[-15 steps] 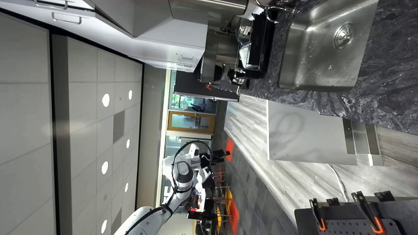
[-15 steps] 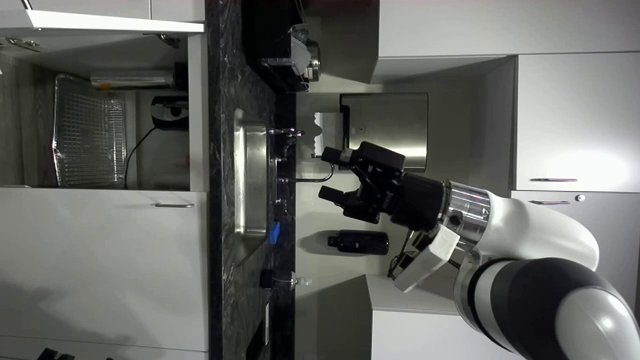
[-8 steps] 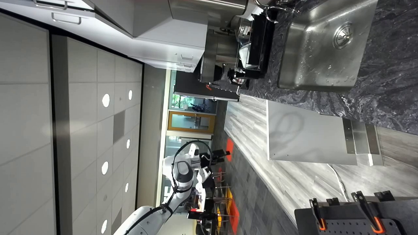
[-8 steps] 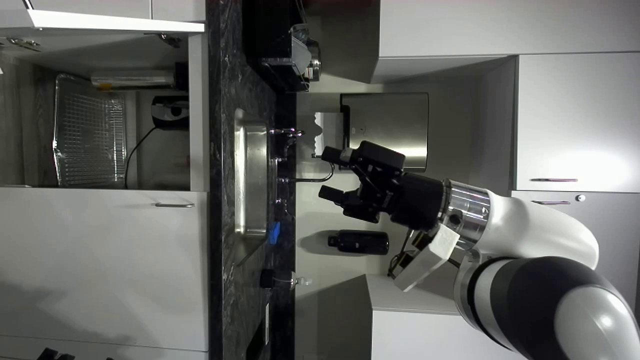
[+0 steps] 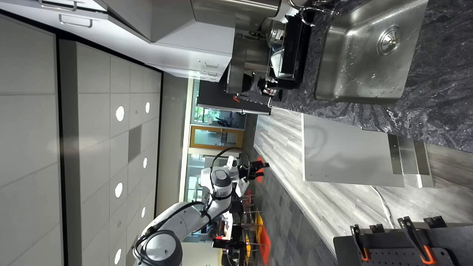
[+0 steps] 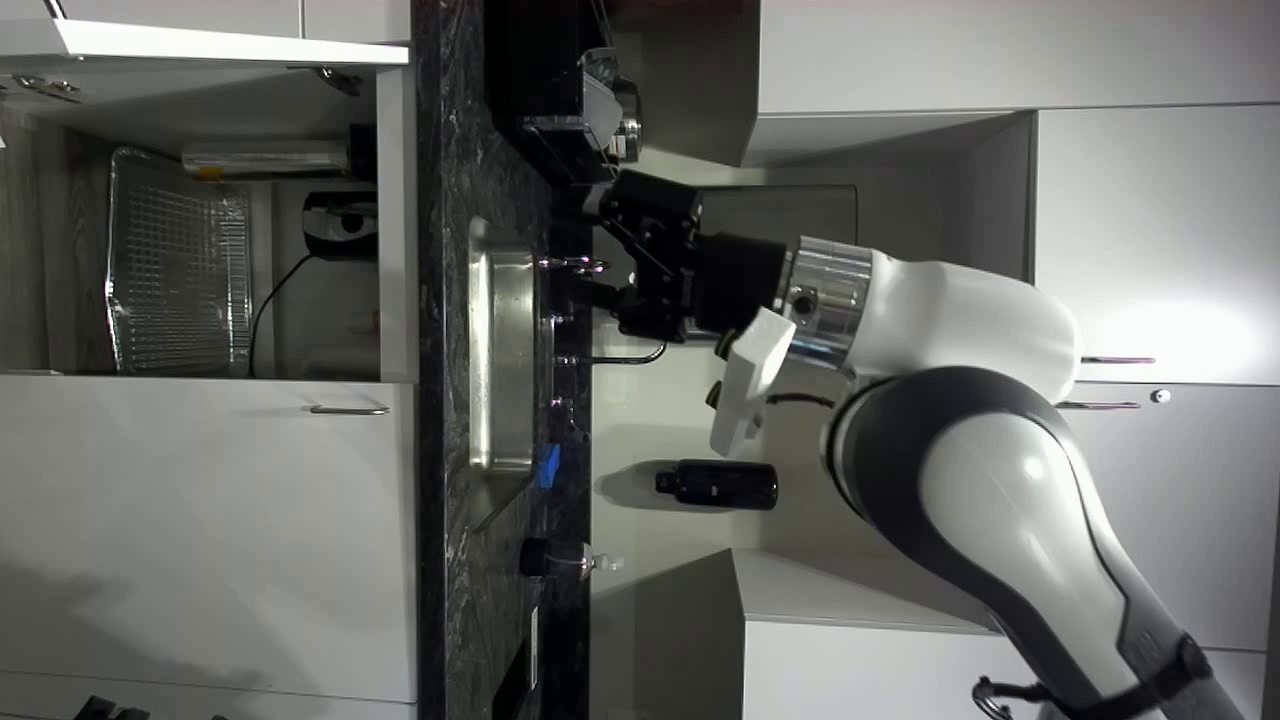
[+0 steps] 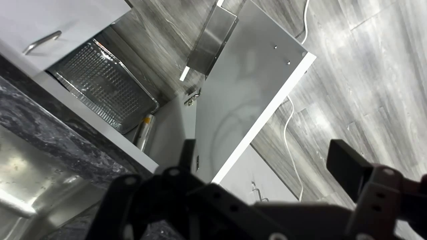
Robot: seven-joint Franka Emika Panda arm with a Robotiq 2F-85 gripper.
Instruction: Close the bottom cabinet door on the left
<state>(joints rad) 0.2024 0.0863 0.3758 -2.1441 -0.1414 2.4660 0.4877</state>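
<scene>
since the earlier frame the gripper (image 7: 267,156) has dropped closer to the bottom cabinet door (image 7: 238,96), which stands swung wide open, unmoved. spread apart and holding nothing, the gripper seems mid-approach; next it should push the outer face inward. the stone countertop (image 7: 56,133) may obstruct; a foil tray (image 7: 103,86) lies inside the cabinet (image 6: 397,220).

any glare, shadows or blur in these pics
Wrist view: the end effector looks dark and out of focus, a curved shadow crosses the door, the sink shows glare; in an exterior view: a bright patch on an upper cabinet.
</scene>
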